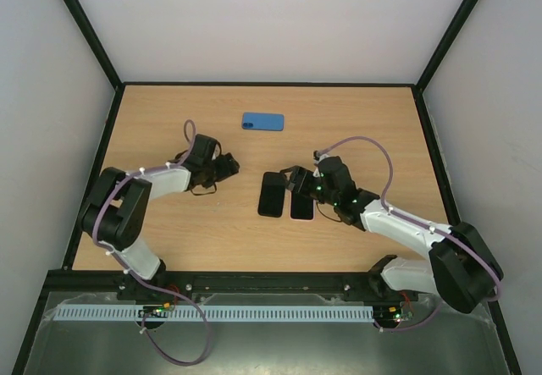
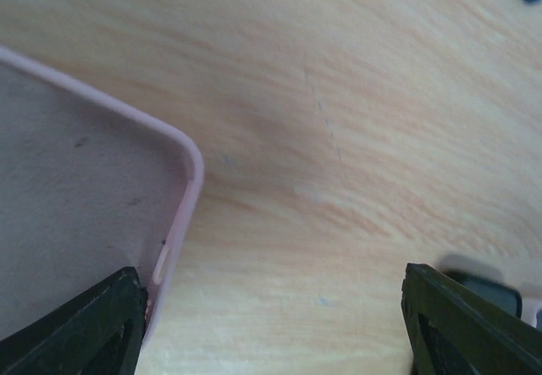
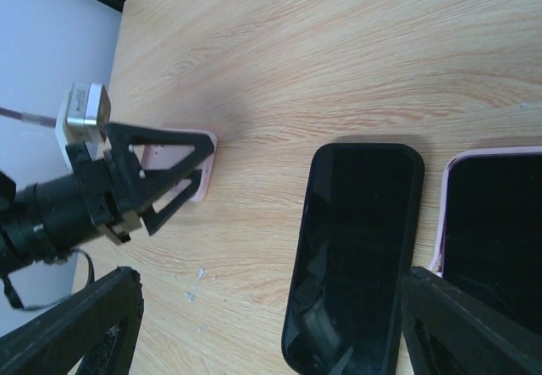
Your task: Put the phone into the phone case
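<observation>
Step in hand, as we judge it: pick up the empty case with the left gripper.

The table (image 1: 356, 113) is wood between the arms. The right gripper (image 3: 271, 278) hangs with jaws wide, holding nothing. The black phone (image 3: 356, 256) lies flat, screen up, just below and ahead of it. The left gripper (image 1: 227, 168) is likewise wide and empty. The empty pink case (image 2: 76, 206) lies open side up beneath one of its fingers.

To do it well, we would:
- take the case by its rim
- keep it level

Edges: a second phone (image 3: 500, 223), pink-rimmed, lies just beside the black one, with only a thin strip of wood between them. A finger has little room on that side.

Some open wood lies between the two grippers. A blue flat piece (image 1: 262, 121), phone or case we cannot tell, sits well beyond both.
</observation>
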`<control>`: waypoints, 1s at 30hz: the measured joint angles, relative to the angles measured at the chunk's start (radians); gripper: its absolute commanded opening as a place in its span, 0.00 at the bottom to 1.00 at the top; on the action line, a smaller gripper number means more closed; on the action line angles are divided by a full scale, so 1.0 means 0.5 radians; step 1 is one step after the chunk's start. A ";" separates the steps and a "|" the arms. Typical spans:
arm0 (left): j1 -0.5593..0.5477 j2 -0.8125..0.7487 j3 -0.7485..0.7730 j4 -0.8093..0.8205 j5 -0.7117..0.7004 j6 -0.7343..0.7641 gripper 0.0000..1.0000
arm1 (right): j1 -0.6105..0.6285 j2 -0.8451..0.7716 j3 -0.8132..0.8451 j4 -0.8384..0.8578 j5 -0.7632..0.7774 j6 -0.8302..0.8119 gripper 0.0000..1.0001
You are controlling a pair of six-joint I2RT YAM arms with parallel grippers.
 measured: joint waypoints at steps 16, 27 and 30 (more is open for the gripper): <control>-0.278 -0.391 -0.325 -0.131 -0.069 -0.237 0.86 | -0.013 -0.112 -0.001 -0.110 0.199 -0.032 0.82; -0.246 -0.593 -0.225 -0.272 -0.217 -0.211 0.93 | -0.105 0.008 0.073 -0.114 0.259 -0.103 0.81; -0.156 -0.538 -0.108 -0.260 -0.218 -0.162 0.98 | -0.185 0.131 0.180 -0.097 0.263 -0.168 0.81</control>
